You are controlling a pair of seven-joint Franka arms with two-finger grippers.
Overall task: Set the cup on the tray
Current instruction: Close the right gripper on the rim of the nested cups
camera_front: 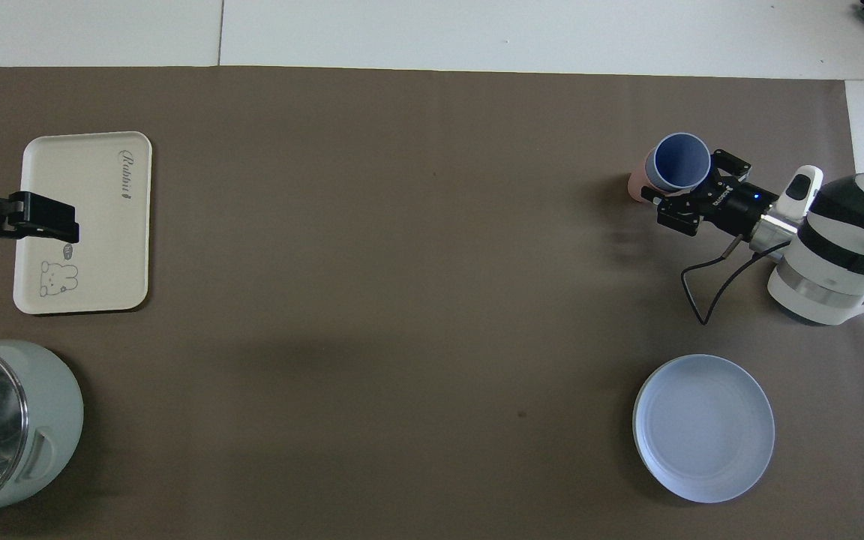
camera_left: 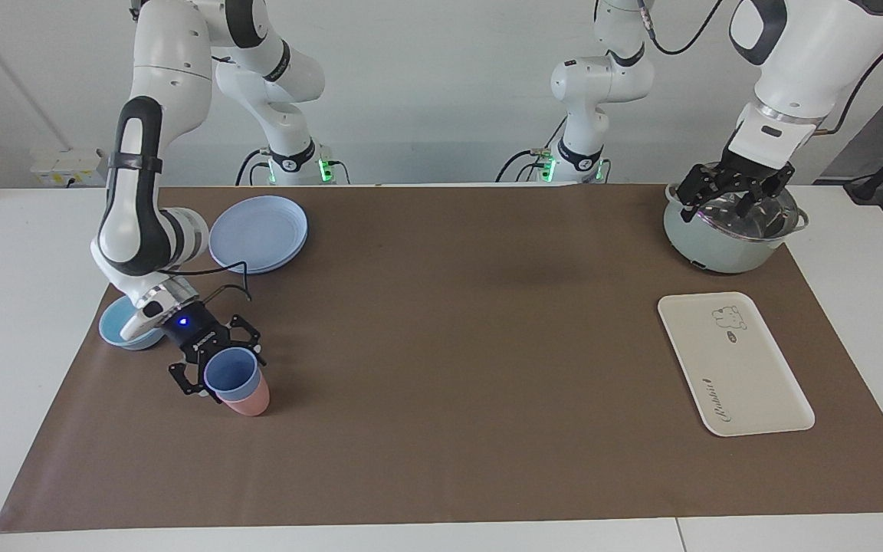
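Note:
The periwinkle-blue cup stands nested in a pink cup at the right arm's end of the table; it also shows in the overhead view. My right gripper is low at the cup, with a finger on each side of it, and is open. The cream-white tray with the bear drawing lies bare at the left arm's end. My left gripper waits open high above the table, and in the overhead view it overlaps the tray.
A pale green pot stands nearer to the robots than the tray. A round blue-lavender plate and a light-blue bowl, partly hidden by the right arm, lie nearer to the robots than the cups.

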